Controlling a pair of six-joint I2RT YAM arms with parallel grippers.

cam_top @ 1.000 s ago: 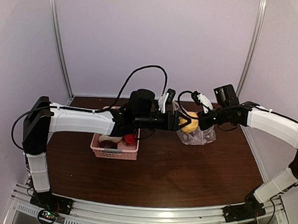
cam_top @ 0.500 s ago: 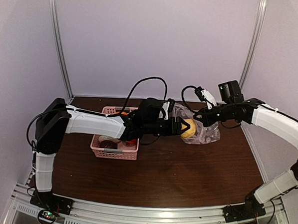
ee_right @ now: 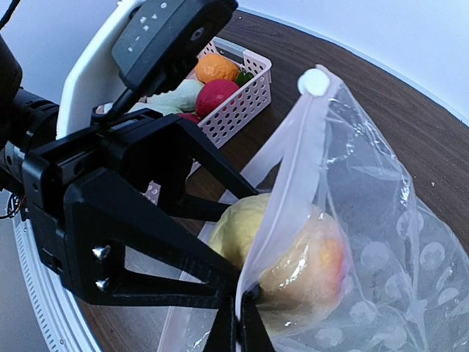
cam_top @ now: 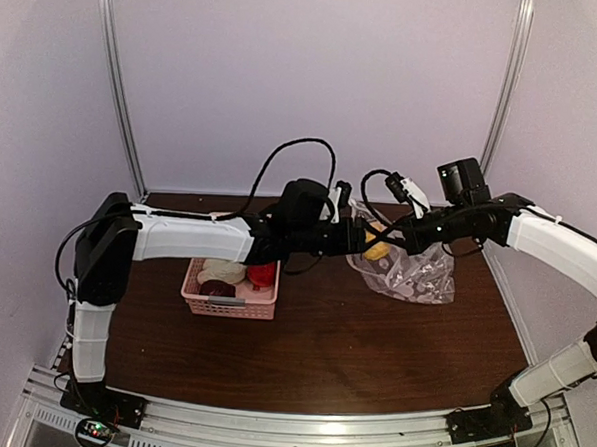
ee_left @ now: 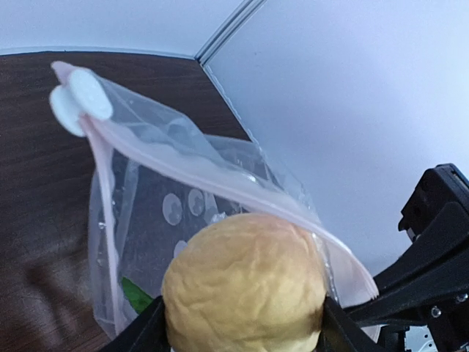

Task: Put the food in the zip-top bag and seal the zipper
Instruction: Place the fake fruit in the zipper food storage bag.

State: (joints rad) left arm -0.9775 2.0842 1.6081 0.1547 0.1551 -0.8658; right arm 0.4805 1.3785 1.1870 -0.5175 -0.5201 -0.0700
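Note:
My left gripper point(cam_top: 363, 242) is shut on a yellow toy fruit point(cam_top: 377, 252), one piece of the food, and holds it at the mouth of the zip-top bag point(cam_top: 408, 272). In the left wrist view the fruit point(ee_left: 244, 282) fills the space between the black fingers point(ee_left: 139, 330), just under the zipper point(ee_left: 220, 183). Something green point(ee_left: 135, 293) lies inside the bag. My right gripper point(ee_right: 242, 312) is shut on the zipper strip point(ee_right: 293, 169) and lifts the bag's mouth; the fruit point(ee_right: 293, 253) shows half behind the plastic. More food sits in the pink basket point(cam_top: 230, 302): a red piece point(cam_top: 263, 274) and a whitish one point(cam_top: 221, 272).
The pink basket point(ee_right: 245, 99) stands left of the bag and holds an orange piece point(ee_right: 216, 67) beside the red one. The bag's white slider point(ee_right: 315, 82) sits at the zipper's far end. Metal frame posts point(cam_top: 116, 84) and walls close in the back of the brown table point(cam_top: 322, 355).
My left arm has dropped lower and pushed the yellow fruit deeper into the bag's mouth. The bag has sagged and spread out to the right. My right gripper keeps its hold on the zipper edge.

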